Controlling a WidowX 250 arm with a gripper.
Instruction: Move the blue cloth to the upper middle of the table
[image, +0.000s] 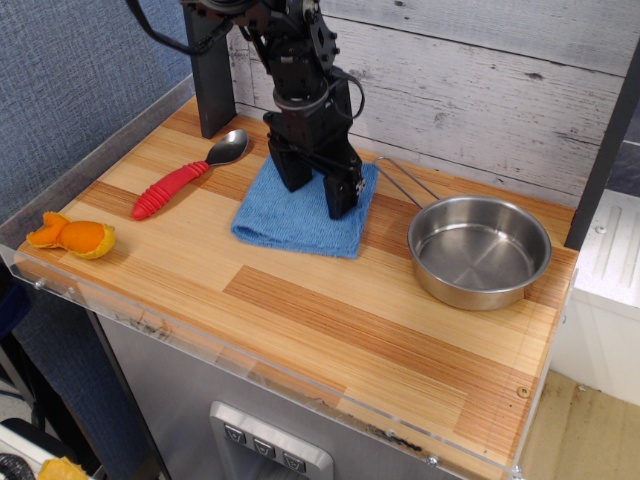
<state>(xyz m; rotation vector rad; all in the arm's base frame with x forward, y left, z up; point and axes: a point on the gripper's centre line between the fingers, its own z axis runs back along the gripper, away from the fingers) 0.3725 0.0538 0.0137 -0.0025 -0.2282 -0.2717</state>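
Note:
The blue cloth (295, 217) lies flat on the wooden table (330, 320), at the back and a little left of centre. My gripper (317, 188) points straight down onto the cloth's far half. Its two black fingers (343, 193) are wide open and press on the fabric without holding it. The arm hides the cloth's back edge.
A steel pan (479, 250) sits just right of the cloth, its wire handle (402, 184) reaching toward the gripper. A spoon with a red handle (185, 177) lies to the cloth's left. An orange peel piece (72, 236) is at the front left corner. A dark post (212, 80) stands behind.

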